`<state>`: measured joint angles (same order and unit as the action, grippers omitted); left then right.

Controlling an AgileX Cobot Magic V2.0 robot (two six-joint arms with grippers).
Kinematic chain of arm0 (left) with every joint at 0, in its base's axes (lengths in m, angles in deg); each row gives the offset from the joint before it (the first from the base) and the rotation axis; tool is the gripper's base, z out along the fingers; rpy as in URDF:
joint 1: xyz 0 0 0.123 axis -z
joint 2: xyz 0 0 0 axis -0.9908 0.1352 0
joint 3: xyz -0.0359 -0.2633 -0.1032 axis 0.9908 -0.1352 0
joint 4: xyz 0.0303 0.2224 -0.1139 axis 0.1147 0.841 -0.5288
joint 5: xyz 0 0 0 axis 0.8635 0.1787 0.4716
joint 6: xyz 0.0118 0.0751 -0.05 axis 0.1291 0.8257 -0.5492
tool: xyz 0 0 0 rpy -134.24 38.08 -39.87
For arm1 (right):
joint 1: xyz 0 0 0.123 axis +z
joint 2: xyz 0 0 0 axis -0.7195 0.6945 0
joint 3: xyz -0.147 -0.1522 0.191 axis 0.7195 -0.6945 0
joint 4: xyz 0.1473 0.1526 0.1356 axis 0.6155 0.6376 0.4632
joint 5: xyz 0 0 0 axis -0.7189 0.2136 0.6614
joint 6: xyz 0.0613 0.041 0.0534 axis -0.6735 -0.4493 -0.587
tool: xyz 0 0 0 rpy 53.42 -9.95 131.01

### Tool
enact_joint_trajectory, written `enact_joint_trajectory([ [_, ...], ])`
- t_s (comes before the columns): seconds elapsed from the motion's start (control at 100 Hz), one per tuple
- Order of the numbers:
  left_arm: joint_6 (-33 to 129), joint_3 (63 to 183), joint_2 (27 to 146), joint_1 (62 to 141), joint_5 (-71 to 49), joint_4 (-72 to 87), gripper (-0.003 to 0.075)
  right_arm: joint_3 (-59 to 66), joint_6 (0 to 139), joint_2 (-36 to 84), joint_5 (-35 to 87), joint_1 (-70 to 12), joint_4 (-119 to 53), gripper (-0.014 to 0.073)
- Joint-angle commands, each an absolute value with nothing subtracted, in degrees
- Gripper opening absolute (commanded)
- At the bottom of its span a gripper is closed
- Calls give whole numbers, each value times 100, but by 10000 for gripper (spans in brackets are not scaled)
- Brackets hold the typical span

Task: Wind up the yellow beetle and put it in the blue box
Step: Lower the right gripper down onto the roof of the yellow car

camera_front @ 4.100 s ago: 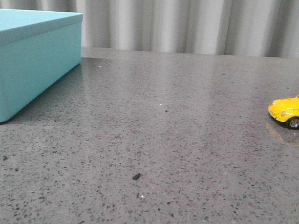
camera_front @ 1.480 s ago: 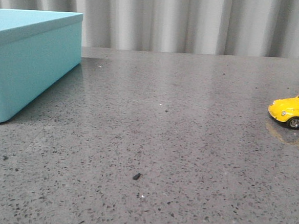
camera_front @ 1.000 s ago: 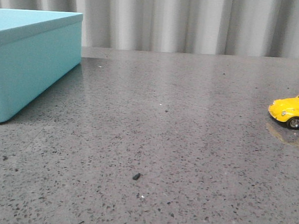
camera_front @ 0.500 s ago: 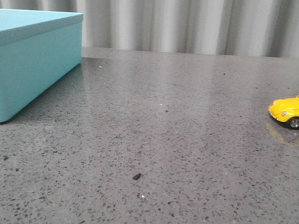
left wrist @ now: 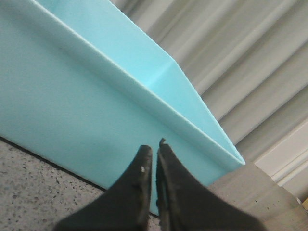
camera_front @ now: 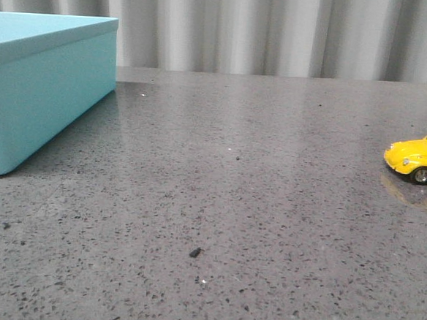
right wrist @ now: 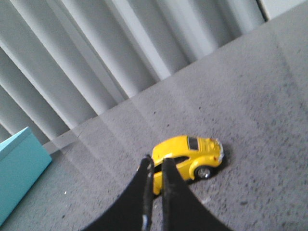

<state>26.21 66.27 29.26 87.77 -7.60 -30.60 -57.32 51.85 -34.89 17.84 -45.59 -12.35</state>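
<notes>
Two task items are in view, and neither is in my grasp. The yellow beetle (camera_front: 421, 158) stands on its wheels on the grey table (camera_front: 232, 205), far to the right of the blue box (camera_front: 42, 89) and partly cut off by the edge of the front view. The blue box rests on the same table, nothing visible inside it from these angles.

My right gripper (right wrist: 155, 166) has its fingers pressed nearly together, holding nothing; in its wrist view the tips overlap the beetle (right wrist: 188, 156), which sits beyond them, still apart from them as far as I can judge. My left gripper (left wrist: 153, 153) is likewise closed and empty, hanging just beside the outer wall of the blue box (left wrist: 72, 106).

Against the earlier front views, change is negligible: the beetle sits at most a hair further from the box, within what camera jitter could explain, and the box has not moved. No arm has entered that view.

Assessment: the task has not begun in earnest. Winding is not done. My right fingers must spread before they can take the car.
</notes>
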Motion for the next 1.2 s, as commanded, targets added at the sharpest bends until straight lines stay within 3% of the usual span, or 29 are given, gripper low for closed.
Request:
enact_joint_trajectory([
  [0.0,2567,6911,3016,8826,-552,-2937,-21,-5410,5188,-3540,1804,-4594,-1139,-41],
  [0.28,2567,8716,4328,8826,-1721,-245,-21,-3503,6576,-2785,3044,-4594,-1453,-41],
  [0.49,2567,9892,5605,9042,-2264,61,-20,-2331,6566,-1459,4045,-4412,-2251,-41],
  [0.86,2567,10091,5810,9990,-2238,108,-21,-50,6460,1702,6824,-4412,-2512,-41],
  [1.19,2577,10091,5810,10498,-2164,205,-21,1314,5658,3686,7711,-4412,-3981,-41],
])
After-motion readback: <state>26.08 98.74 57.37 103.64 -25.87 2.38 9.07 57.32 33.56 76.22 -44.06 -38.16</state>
